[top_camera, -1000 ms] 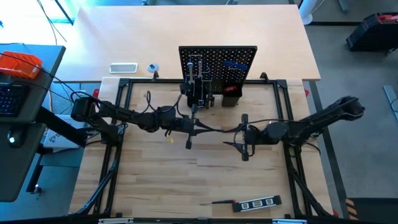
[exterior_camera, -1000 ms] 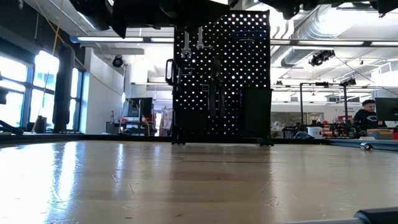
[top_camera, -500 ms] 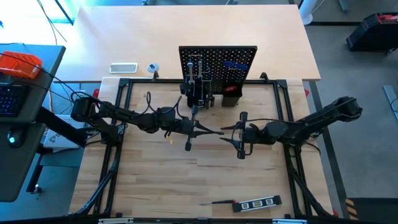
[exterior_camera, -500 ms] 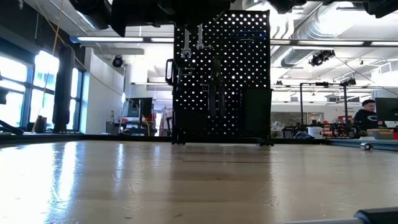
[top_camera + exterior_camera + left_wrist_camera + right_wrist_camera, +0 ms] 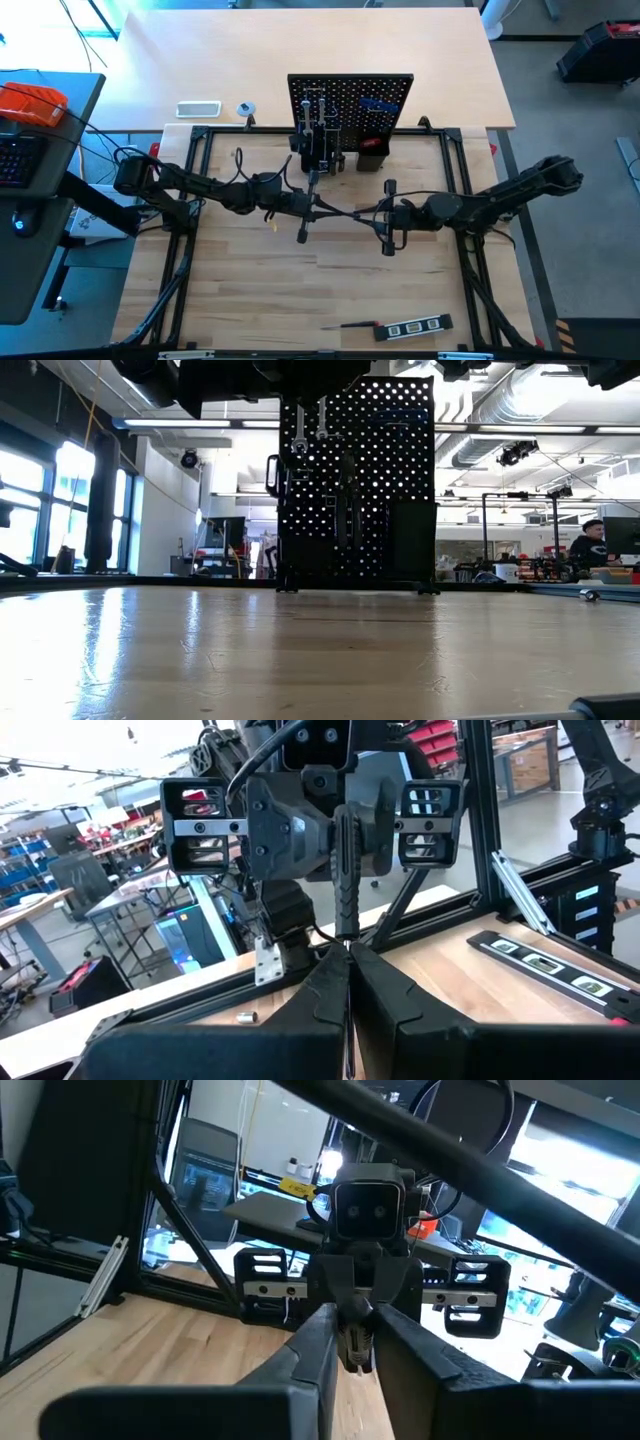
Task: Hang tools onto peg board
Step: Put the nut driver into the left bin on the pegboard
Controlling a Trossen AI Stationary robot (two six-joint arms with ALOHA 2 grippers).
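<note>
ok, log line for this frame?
phase: mid-air handover | left hand: shut on slim tool | right hand: at tool's far end

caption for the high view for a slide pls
Both grippers, left gripper and right gripper, meet mid-table over a thin tool, before the peg board.

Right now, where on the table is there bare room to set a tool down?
Bare wood lies between the two grippers and the level at the near edge, and at the table's near left corner. It is crowded mid-table, where the left gripper and right gripper meet on a thin tool, and just before the peg board.
</note>
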